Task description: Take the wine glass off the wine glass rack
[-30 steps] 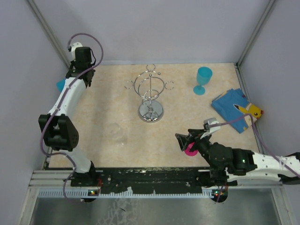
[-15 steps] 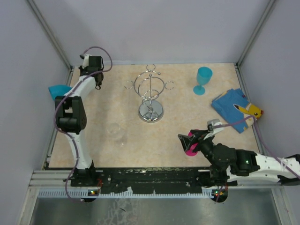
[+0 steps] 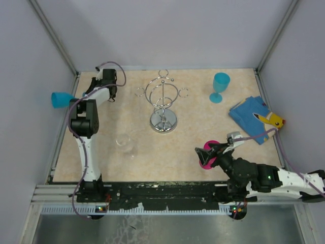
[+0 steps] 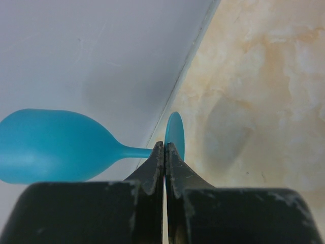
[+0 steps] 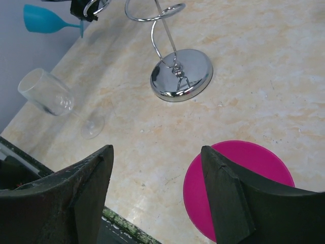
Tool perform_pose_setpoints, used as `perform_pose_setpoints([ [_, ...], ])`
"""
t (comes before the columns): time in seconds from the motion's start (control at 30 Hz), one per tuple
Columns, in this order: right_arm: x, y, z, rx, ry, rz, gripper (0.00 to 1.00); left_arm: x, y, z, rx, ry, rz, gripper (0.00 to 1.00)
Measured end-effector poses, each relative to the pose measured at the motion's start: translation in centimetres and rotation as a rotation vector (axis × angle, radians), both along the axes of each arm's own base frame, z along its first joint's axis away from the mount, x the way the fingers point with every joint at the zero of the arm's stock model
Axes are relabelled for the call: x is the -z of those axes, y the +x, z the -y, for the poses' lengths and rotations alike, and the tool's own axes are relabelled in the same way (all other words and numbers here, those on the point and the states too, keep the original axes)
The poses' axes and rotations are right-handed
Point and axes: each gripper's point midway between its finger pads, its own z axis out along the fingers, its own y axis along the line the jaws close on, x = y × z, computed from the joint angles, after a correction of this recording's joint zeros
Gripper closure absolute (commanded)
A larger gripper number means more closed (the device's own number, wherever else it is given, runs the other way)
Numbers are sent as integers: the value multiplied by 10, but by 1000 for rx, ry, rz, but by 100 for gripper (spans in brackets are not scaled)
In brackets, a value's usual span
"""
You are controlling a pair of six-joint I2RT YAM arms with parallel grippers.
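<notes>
The chrome wine glass rack (image 3: 163,101) stands mid-table on its round mirror base (image 5: 181,76); no glass shows on its loop arms. My left gripper (image 4: 164,147) is shut on the foot (image 4: 175,134) of a blue wine glass (image 4: 51,145), held sideways with its bowl out past the table's left edge by the wall; it also shows in the top view (image 3: 60,99). My right gripper (image 5: 156,150) is open well above the table near the front right, its right finger over a pink disc (image 5: 238,183).
A clear wine glass (image 3: 126,144) stands left of the rack toward the front. A second blue glass (image 3: 220,86) stands at the back right. A blue cloth with a yellow figure (image 3: 254,118) lies at the right edge. Walls close in at left, back and right.
My left arm has folded, its wrist moving right and down, with the blue glass now pointing out past the left edge. My right gripper has shifted slightly right.
</notes>
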Motion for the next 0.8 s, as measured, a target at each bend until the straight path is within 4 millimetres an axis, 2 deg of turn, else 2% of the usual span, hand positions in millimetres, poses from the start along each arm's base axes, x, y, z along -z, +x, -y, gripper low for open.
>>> perform_pose_setpoints([
  [0.27, -4, 0, 6, 2, 35, 0, 30, 46, 3, 4, 35, 70, -160, 100],
  [0.37, -5, 0, 8, 4, 47, 1, 30, 57, 4, 9, 56, 110, -215, 100],
  [0.8, 3, 0, 11, 7, 38, 1, 30, 64, 7, 23, 122, 173, -287, 100],
])
